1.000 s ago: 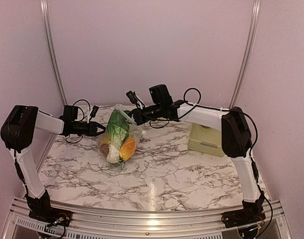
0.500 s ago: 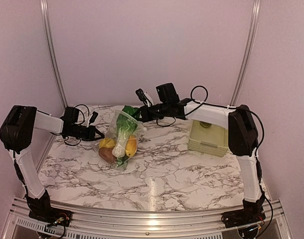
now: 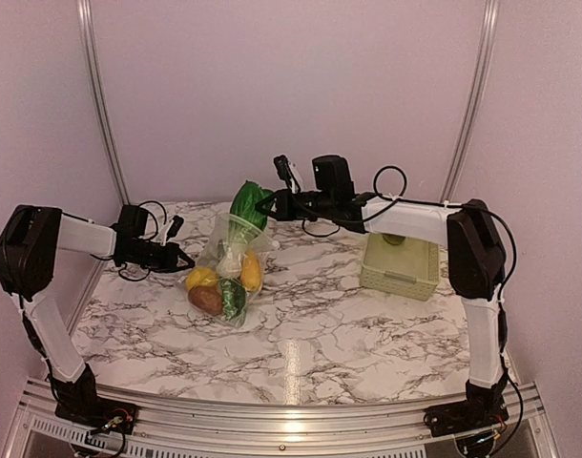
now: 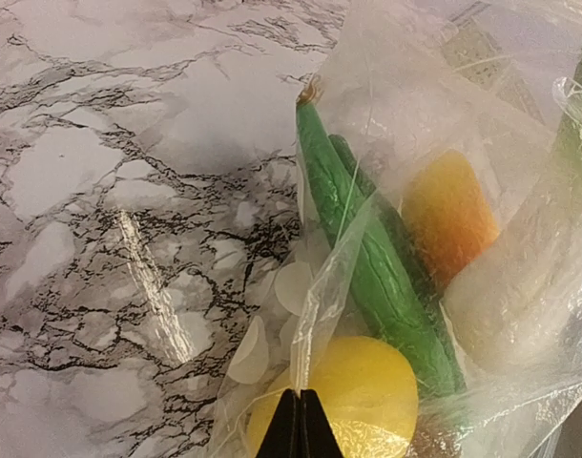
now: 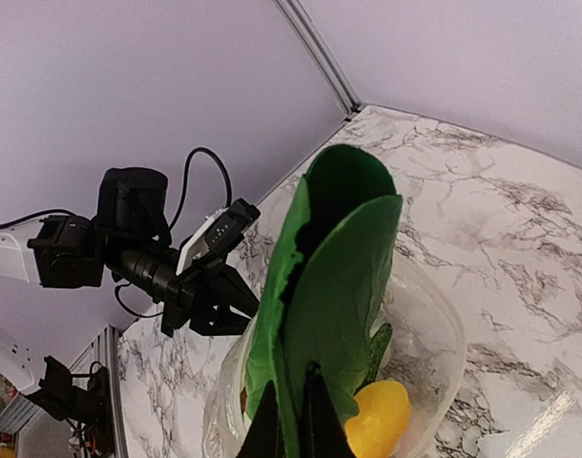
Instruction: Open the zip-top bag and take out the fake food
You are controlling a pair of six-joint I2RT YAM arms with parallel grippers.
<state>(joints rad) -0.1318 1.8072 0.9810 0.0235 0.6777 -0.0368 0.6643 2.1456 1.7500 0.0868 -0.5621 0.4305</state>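
The clear zip-top bag [image 3: 226, 250] stands open on the marble table, with yellow [image 3: 200, 278], brown [image 3: 206, 300], orange [image 3: 250, 272] and green [image 3: 232, 298] fake food inside. My right gripper [image 3: 272, 203] is shut on a leafy green vegetable [image 3: 248, 204] and holds it above the bag's mouth, its white stem still in the bag. In the right wrist view my right gripper [image 5: 291, 412] pinches the leaf [image 5: 334, 267] over the bag's rim [image 5: 450, 334]. My left gripper [image 3: 188, 258] is shut on the bag's left edge. In the left wrist view my left gripper [image 4: 301, 410] pinches the film [image 4: 334, 277] beside a yellow piece [image 4: 367, 391] and a green cucumber [image 4: 367, 267].
A pale green slotted basket [image 3: 398, 265] stands at the right of the table, under my right arm. Black cables hang by both wrists. Walls close the table at the back and sides.
My right gripper has risen and moved right, drawing the leafy green vegetable up out of the bag. My left gripper has closed on the bag's edge.
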